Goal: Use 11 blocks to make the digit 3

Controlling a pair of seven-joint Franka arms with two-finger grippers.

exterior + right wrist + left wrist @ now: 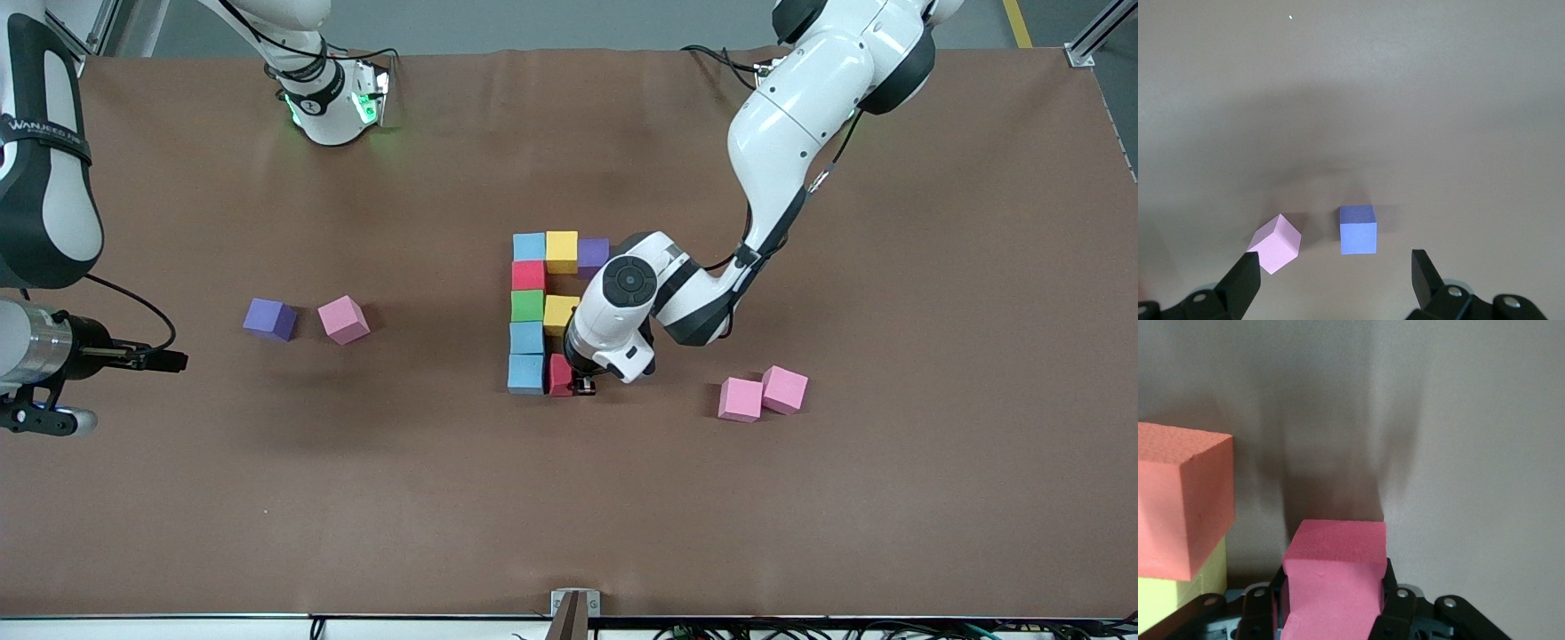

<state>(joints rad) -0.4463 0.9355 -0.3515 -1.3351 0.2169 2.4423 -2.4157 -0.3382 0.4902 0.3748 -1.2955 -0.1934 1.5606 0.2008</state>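
My left gripper [582, 386] is pinched on a red block [560, 374], low at the near end of the figure, the block touching or just beside the lowest light blue cube [525, 373]. In the left wrist view the fingers [1395, 603] clamp the block's two sides.

The digit 3 [544, 307] so far: column of light blue, red, green, light blue, light blue; top bar carries yellow and purple; middle bar has a yellow cube [560, 312], and the wrist view shows an orange block [1181, 503] beside it, which the arm covers in the front view.

My right gripper [1335, 283] waits spread wide at the right arm's end of the table, over a loose purple block [269, 318] and pink block [343, 319]. Two more pink blocks [762, 395] lie toward the left arm's end.

Risks: foam may cling to a pad on release and drag the block askew; a tilted set-down would nudge the blue cube.

Hidden: whether the red block rests on the table; the bottom bar's last slot.
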